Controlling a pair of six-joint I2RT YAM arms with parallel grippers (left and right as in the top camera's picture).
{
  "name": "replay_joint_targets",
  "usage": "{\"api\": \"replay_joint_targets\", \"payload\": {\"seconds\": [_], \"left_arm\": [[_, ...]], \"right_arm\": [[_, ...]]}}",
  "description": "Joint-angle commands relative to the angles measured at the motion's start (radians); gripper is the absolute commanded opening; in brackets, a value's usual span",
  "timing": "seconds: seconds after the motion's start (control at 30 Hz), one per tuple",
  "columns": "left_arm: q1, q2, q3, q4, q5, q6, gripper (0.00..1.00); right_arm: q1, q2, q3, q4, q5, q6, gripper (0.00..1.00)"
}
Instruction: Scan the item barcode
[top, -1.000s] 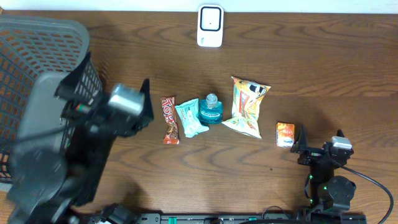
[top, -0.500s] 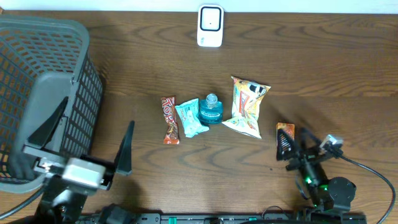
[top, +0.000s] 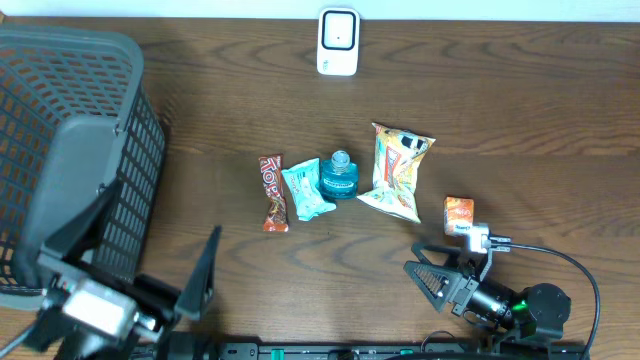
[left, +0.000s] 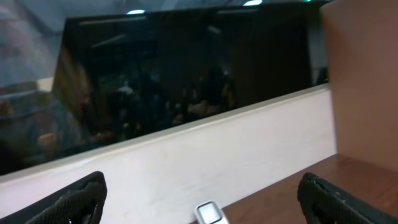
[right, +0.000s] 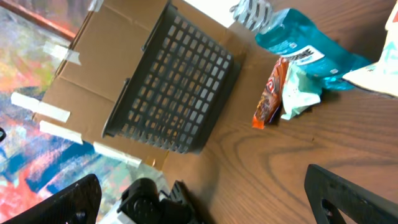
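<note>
A white scanner (top: 338, 42) stands at the table's far edge and also shows low in the left wrist view as the scanner (left: 210, 213). A row of items lies mid-table: a chocolate bar (top: 273, 192), a teal-white packet (top: 305, 189), a teal bottle (top: 340, 175), a chips bag (top: 398, 170) and a small orange packet (top: 458, 215). No barcode is readable. My right gripper (top: 420, 272) lies low at the front right, pointing left, open and empty. My left gripper (top: 135, 255) hovers at the front left, open and empty, aimed at the far wall.
A large dark mesh basket (top: 60, 120) fills the left side, backed by cardboard in the right wrist view, where the basket (right: 174, 81) rises behind the chocolate bar (right: 268, 96) and teal bottle (right: 305, 43). The right arm's cable (top: 570, 265) loops at the front right.
The left arm has pulled back from the table's left side to the front-left edge. The right gripper has swung from pointing away to pointing left, low over the table. Both stayed open.
</note>
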Motion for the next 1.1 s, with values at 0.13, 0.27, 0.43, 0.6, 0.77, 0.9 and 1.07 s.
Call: {"api": "replay_joint_targets", "payload": {"seconds": [0.13, 0.27, 0.43, 0.6, 0.77, 0.9, 1.07], "left_arm": [[-0.025, -0.117, -0.002, -0.010, 0.084, -0.039, 0.98], [-0.051, -0.156, -0.002, -0.021, 0.084, -0.039, 0.98], [-0.068, -0.198, -0.002, -0.025, 0.084, -0.039, 0.98], [-0.077, -0.252, -0.002, -0.031, 0.084, -0.039, 0.98], [-0.079, -0.322, -0.004, -0.060, 0.084, -0.038, 0.98], [-0.079, -0.354, -0.008, -0.064, 0.084, -0.039, 0.98], [-0.079, -0.381, -0.029, -0.066, 0.084, -0.038, 0.98]], "right_arm": [[-0.002, -0.005, -0.002, -0.006, -0.021, -0.012, 0.99], [-0.002, -0.005, -0.002, -0.045, 0.048, -0.040, 0.99], [-0.002, 0.020, -0.001, -0.055, 0.115, -0.068, 0.99], [-0.002, 0.106, 0.000, -0.029, 0.203, -0.083, 0.99], [-0.002, 0.286, 0.039, -0.030, 0.287, -0.174, 0.99], [-0.002, 0.425, 0.141, -0.047, 0.319, -0.253, 0.99], [0.012, 0.637, 0.405, -0.251, 0.470, -0.430, 0.96]]}}
